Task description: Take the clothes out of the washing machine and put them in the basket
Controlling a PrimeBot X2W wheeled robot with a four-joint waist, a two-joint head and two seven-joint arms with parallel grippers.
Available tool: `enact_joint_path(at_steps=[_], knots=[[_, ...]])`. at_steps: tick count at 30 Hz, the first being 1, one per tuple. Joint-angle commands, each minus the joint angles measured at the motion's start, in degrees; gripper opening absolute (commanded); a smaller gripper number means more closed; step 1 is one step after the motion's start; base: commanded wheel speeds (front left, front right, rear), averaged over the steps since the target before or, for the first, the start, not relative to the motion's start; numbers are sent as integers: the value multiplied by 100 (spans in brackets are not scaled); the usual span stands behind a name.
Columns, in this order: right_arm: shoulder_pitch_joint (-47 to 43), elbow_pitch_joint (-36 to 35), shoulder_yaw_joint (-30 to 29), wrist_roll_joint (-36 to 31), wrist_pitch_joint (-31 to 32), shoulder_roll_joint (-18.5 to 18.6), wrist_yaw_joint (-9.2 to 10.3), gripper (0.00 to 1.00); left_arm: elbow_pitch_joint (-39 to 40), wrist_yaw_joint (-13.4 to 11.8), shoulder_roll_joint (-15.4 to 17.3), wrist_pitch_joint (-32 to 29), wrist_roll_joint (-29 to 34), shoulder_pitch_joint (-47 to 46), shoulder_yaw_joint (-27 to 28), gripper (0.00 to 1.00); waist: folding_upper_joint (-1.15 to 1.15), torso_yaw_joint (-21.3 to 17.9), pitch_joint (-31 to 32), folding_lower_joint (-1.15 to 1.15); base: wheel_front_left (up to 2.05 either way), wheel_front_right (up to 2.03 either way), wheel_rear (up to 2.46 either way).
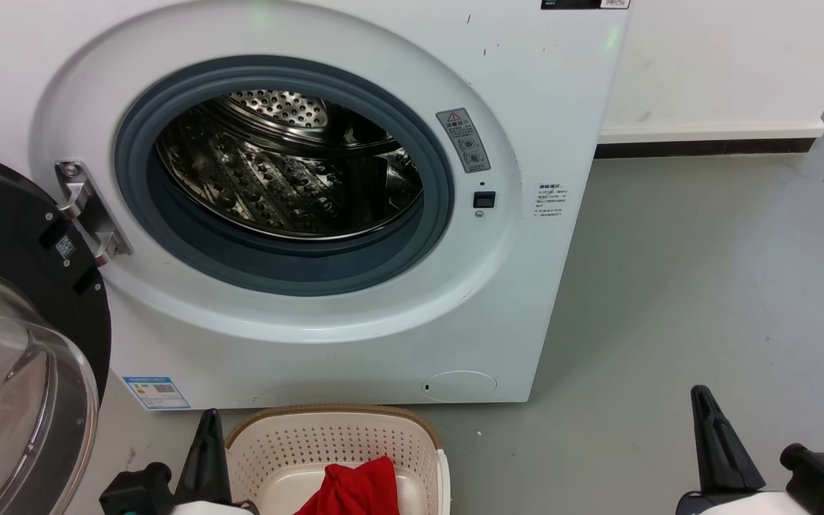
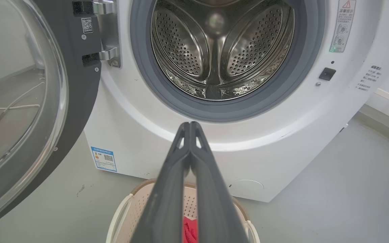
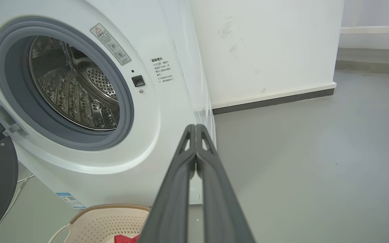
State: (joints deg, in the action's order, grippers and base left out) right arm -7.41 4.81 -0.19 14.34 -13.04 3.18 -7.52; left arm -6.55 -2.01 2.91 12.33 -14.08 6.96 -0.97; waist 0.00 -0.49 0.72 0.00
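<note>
Red clothes (image 1: 351, 486) lie bunched inside the basket (image 1: 333, 418), which stands on the floor just in front of the washing machine (image 1: 526, 86). Its drum (image 1: 276, 179) shows bare steel, so the job looks done. Both pincers are closed tip to tip, holding nothing: the left gripper (image 2: 190, 125) beside the basket's left rim, the right gripper (image 3: 195, 127) well apart over open floor (image 1: 705, 286). Risk sits on the left: 1 careless swing could clip the rim and tip the basket, or strike the open door (image 1: 11, 357) bulging alongside. Rightward, room is ample.
</note>
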Motion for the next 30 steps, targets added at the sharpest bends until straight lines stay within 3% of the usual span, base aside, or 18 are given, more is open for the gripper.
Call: enact_joint_path(at_steps=[1, 30], knots=[[178, -38, 4, 353, 53, 51, 1, 0, 48, 44, 13, -60, -322, -180, 51, 0, 0, 1, -2, 0, 0, 0, 0], [634, 299, -57, 3239, 610, 157, 2, 0, -236, 381, 31, -712, -3099, -619, 285, 0, 0, 13, -24, 0, 0, 0, 0]])
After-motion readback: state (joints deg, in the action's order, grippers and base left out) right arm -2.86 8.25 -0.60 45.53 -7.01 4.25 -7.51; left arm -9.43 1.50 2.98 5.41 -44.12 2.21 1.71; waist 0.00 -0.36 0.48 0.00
